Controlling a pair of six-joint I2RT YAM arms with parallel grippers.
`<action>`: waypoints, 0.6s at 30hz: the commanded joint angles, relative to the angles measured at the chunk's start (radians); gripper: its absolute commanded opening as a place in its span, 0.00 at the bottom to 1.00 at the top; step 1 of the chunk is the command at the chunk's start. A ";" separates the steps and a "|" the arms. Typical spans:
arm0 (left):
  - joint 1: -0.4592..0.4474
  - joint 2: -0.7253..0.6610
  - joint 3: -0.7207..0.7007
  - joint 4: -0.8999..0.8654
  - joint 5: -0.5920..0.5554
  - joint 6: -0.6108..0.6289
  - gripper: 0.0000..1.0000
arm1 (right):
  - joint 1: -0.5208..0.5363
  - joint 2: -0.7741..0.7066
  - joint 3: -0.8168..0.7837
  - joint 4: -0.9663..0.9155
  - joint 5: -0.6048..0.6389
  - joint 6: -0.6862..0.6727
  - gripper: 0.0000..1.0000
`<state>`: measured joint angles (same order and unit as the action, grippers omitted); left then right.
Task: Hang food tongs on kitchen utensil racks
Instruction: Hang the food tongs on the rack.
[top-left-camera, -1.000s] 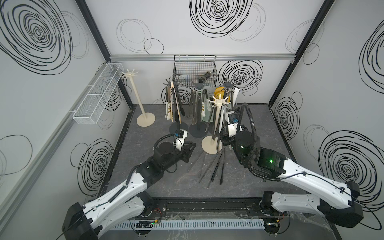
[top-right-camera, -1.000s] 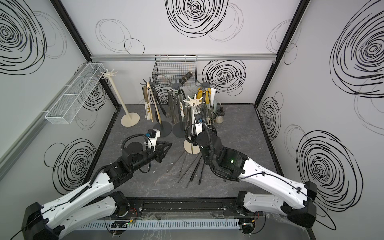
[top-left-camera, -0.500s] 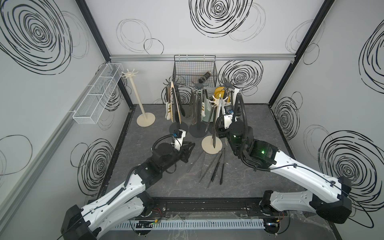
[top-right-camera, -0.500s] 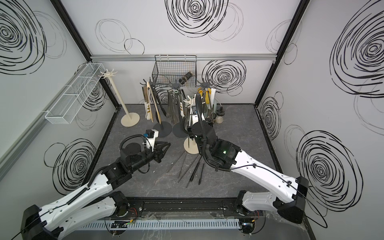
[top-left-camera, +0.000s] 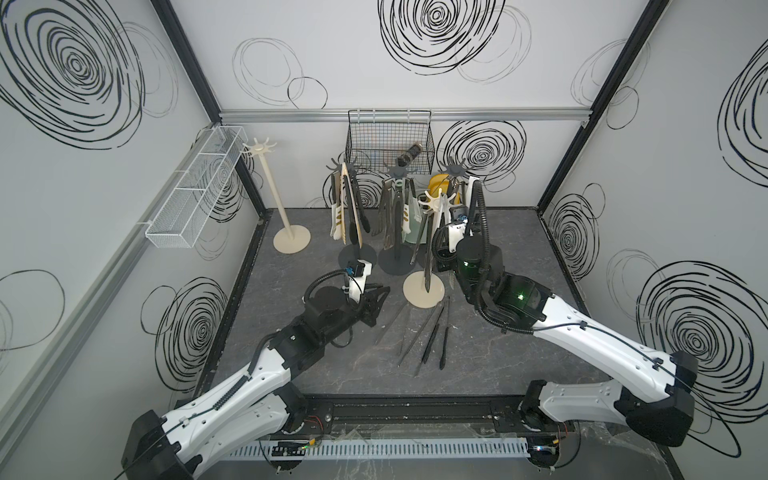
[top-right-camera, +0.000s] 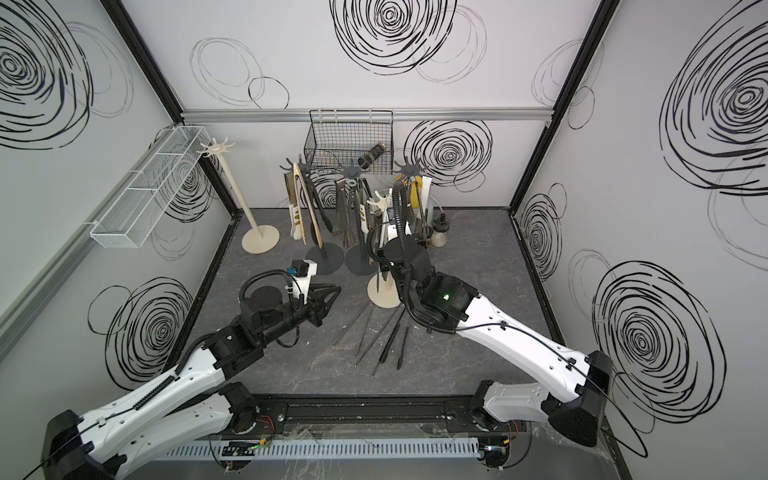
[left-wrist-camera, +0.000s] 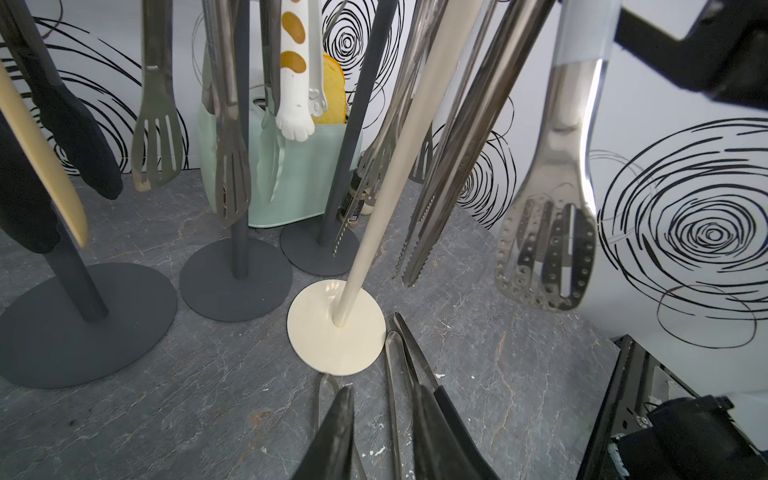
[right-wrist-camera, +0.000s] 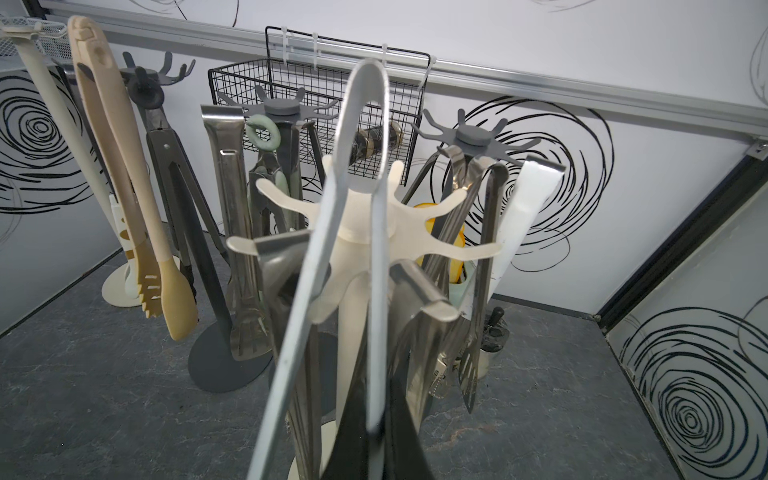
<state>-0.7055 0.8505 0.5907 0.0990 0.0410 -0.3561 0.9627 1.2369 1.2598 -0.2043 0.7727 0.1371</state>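
My right gripper (right-wrist-camera: 376, 428) is shut on one arm of slim steel food tongs (right-wrist-camera: 332, 232), held upright. Their looped end rises just above the star top of the near cream utensil rack (right-wrist-camera: 365, 216); whether they touch it I cannot tell. That rack (top-left-camera: 424, 289) carries other steel tongs. Three dark grey racks (top-left-camera: 397, 170) behind it hold several tongs. A bare cream rack (top-left-camera: 278, 199) stands back left. My left gripper (left-wrist-camera: 382, 399) hovers open, empty, low over several loose tongs (top-left-camera: 432, 332) on the floor, and shows in both top views (top-right-camera: 332, 293).
A black wire basket (top-left-camera: 388, 141) with a jar hangs on the back wall. A white mesh basket (top-left-camera: 195, 187) is on the left wall. A mint container (left-wrist-camera: 291, 174) and a small jar (top-right-camera: 440, 232) stand behind the racks.
My right arm has moved back and left toward the near cream rack, carrying the steel tongs up to its star top. The left arm has barely moved.
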 joint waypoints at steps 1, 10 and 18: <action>0.006 -0.008 -0.014 0.040 0.009 0.000 0.28 | -0.006 0.011 -0.011 0.034 -0.013 0.033 0.00; 0.006 -0.014 -0.020 0.041 0.011 0.000 0.28 | -0.007 0.021 -0.055 0.019 -0.001 0.072 0.00; 0.007 -0.020 -0.023 0.044 0.015 -0.001 0.28 | -0.007 0.021 -0.100 -0.009 0.005 0.111 0.00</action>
<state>-0.7048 0.8467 0.5781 0.0994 0.0463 -0.3561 0.9600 1.2549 1.1889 -0.1703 0.7712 0.2165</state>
